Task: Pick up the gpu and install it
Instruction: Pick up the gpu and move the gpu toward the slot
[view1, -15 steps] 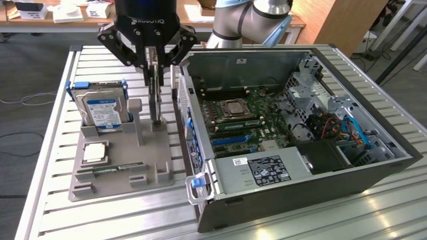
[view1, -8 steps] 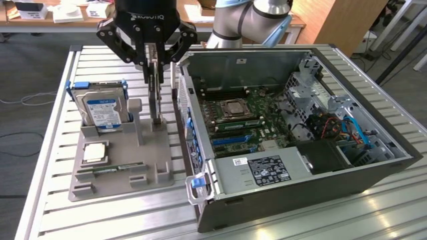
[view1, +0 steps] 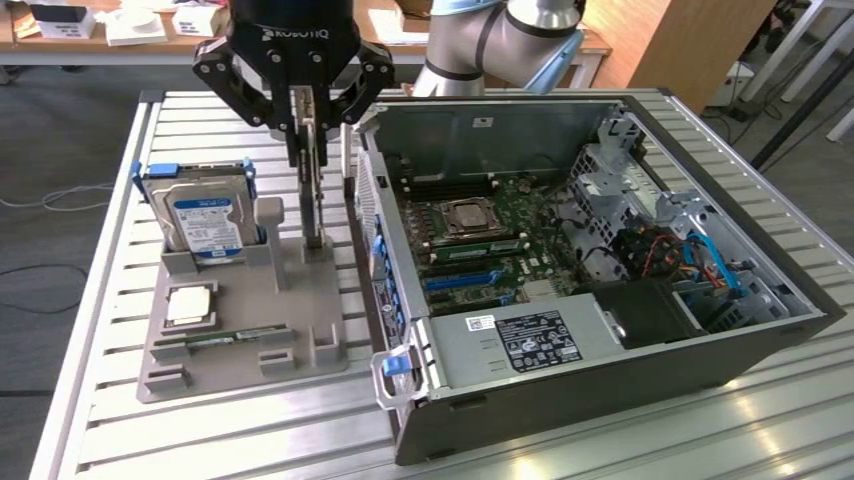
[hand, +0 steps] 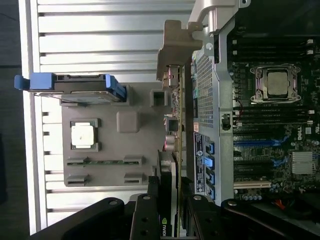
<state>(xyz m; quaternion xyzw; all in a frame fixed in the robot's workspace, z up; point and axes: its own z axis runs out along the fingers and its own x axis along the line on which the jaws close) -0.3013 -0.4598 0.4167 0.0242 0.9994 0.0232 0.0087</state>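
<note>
End effector (view1: 312, 128) closed on the upper edge of the gpu (view1: 314, 200). The card is held upright and edge-on, its lower end at the grey fixture (view1: 247, 345) on the slatted surface (view1: 200, 440), just beside the open computer case (view1: 561, 400). Judged risks: the card could be twisted in so narrow a grip, or its bracket snagged on the adjacent case wall, if it is carried off-vertical.

Matte-black claw (view1: 311, 132) with white lettering (view1: 294, 35) across its boxy housing and hinged link bars (view1: 220, 75) on round pivot pins; the wrist view shows round screw holes in its black fingers (hand: 144, 220). At one o'clock from it in the exterior view, the thick arm (view1: 527, 35) wears smooth silver-grey joint shells, one with a pale blue cap (view1: 467, 6).
</note>
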